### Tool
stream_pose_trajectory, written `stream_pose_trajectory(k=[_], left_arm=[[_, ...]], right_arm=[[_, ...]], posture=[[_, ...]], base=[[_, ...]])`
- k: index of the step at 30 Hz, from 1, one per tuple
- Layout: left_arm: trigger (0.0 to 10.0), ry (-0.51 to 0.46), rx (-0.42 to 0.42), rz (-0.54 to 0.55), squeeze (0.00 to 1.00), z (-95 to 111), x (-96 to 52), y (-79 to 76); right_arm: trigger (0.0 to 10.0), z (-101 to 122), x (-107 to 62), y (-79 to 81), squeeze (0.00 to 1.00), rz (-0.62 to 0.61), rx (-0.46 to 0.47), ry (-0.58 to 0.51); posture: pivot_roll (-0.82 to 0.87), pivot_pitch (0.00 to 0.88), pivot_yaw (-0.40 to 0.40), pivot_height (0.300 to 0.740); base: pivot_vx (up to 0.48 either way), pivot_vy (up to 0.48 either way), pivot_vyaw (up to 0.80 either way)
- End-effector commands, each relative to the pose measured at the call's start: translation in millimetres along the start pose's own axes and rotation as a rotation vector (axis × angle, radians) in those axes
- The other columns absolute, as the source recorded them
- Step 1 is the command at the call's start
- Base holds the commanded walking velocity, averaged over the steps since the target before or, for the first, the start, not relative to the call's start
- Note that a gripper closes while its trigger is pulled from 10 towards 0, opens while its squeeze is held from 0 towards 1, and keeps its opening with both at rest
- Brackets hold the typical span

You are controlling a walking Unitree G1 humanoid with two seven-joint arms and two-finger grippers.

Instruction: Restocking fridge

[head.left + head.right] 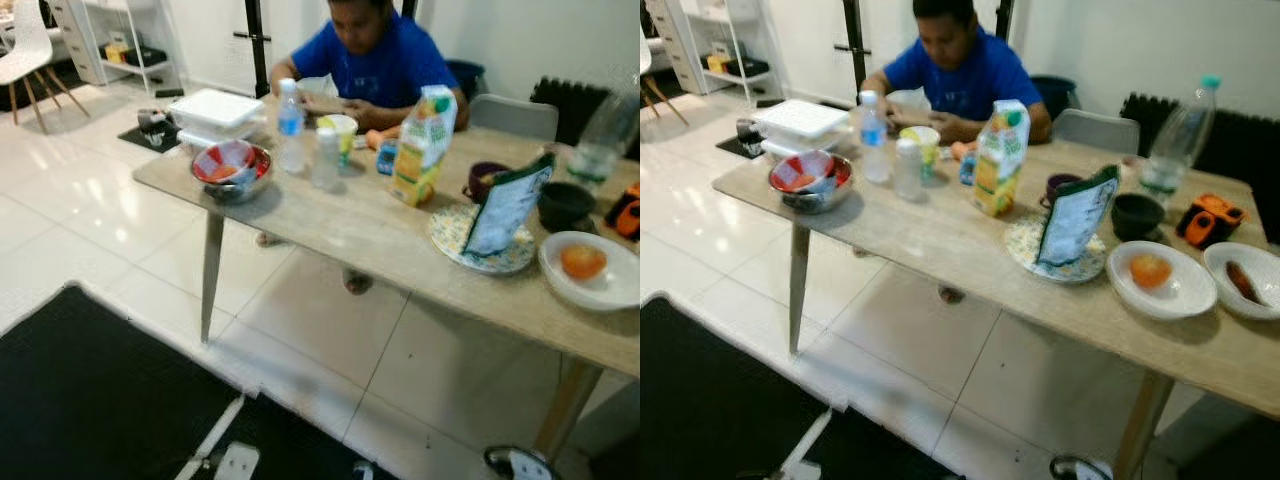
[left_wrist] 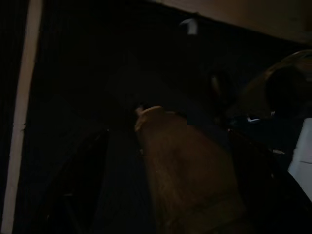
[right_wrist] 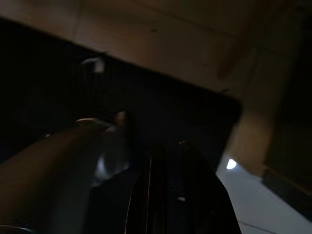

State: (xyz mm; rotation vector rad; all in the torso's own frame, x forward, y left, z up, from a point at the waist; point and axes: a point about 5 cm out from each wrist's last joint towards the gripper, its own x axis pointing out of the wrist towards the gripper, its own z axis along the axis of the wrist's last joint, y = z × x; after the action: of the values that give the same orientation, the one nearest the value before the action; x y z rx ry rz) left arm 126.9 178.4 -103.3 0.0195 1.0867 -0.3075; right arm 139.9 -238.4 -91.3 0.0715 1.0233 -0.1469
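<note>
Room, left eye view: white tiled floor (image 1: 90, 210) with a black mat (image 1: 90, 400) near my feet, and a long wooden table (image 1: 330, 235) some way ahead of me.
Person, left eye view: a person in a blue shirt (image 1: 375, 60) sits at the far side of the table.
Groceries, left eye view: a juice carton (image 1: 423, 145) stands upright near the middle; a water bottle (image 1: 290, 125) and a metal bowl (image 1: 232, 170) are toward the left end, with a white lidded container (image 1: 215, 110) behind them.
Right end, right eye view: a green-and-white pouch (image 1: 1076, 218) leans upright on a patterned plate (image 1: 1025, 245); beside it a white bowl with an orange fruit (image 1: 1150, 270), a dark bowl (image 1: 1137, 215) and a big clear bottle (image 1: 1175, 135).
Step, my judgement: I am at the approach, nothing is picked up yet.
Next move, my judgement: I must walk closer to the table, raise one arm and choose one item, probably the juice carton.
Left wrist view: very dark; the left gripper (image 2: 165, 161) hangs low over the mat, and I cannot tell how its fingers stand.
Right wrist view: dark also; the right gripper (image 3: 168, 151) hangs idle, its fingers (image 3: 156, 190) stand a little apart with nothing between them.
</note>
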Motion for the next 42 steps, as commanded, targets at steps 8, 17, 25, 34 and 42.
stream_pose_trajectory(k=[8, 17, 25, 34, 42], left_arm=[[10.0, 0.045, -0.039, 0.023, 0.00, -15, -2.7, 0.3], [10.0, 0.043, -0.029, 0.043, 0.00, -15, -3.6, 3.8], [10.0, 0.049, -0.027, 0.039, 0.00, -17, -3.5, 1.7], [10.0, 0.051, -0.020, 0.032, 0.00, -16, -2.7, -0.4], [10.0, 0.051, -0.017, 0.032, 0.00, -16, -2.7, -0.2]], right_arm=[[10.0, -3, 0.0, 3.4, 0.00, 0.009, 0.006, 0.005], [10.0, 32, 1.5, 20.7, 0.00, 0.300, 0.169, -0.166], [10.0, 81, -9.4, 49.5, 1.00, 0.818, 0.146, -0.298], [10.0, 126, -40.5, 83.7, 1.00, 1.322, -0.090, -0.394], [10.0, 184, -83.5, 106.3, 1.00, 1.516, -0.173, -0.654]], posture=[[-0.04, 0.045, -0.039, 0.740], [-0.05, 0.051, -0.035, 0.740], [-0.05, 0.051, -0.039, 0.740], [-0.05, 0.051, -0.038, 0.740], [-0.05, 0.054, -0.041, 0.740]], base=[[0.000, 0.000, 0.00], [0.000, 0.000, 0.00], [0.000, 0.000, 0.00], [0.000, 0.000, 0.00], [0.000, 0.000, 0.00]])
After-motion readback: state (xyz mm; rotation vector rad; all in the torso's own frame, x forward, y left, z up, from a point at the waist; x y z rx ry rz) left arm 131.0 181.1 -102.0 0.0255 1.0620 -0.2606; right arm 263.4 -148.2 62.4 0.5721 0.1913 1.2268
